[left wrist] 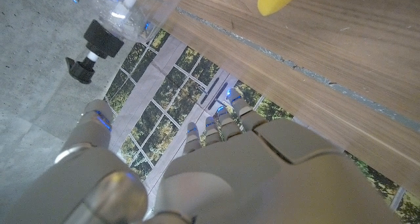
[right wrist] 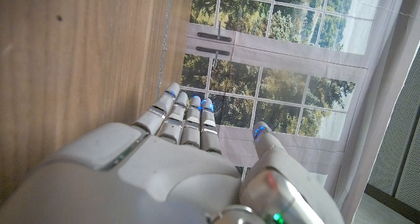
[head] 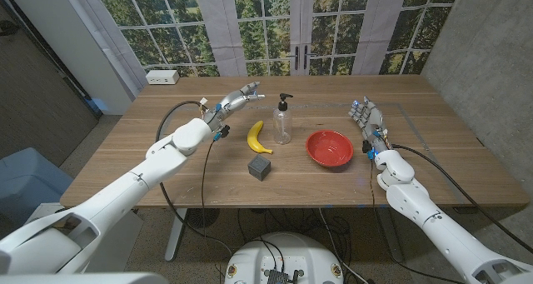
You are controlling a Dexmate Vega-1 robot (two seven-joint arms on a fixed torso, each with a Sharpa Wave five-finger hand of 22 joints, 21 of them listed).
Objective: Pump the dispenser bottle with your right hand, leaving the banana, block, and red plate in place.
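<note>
We count one dispenser bottle (head: pixel 283 122), one banana (head: pixel 259 137), one block (head: pixel 261 166) and one red plate (head: pixel 330 148) on the wooden surface (head: pixel 183 176). The bottle stands upright near the middle; the banana lies just left of it, the block sits in front of the banana, and the plate lies to the bottle's right. A white box (head: pixel 162 77) sits far behind the bottle, to its left. Our left hand (head: pixel 236 102) reaches toward the bottle from its left, fingers straight and apart, holding nothing. Our right hand (head: pixel 365 117) is raised well right of the bottle, beyond the plate, fingers apart and empty.
</note>
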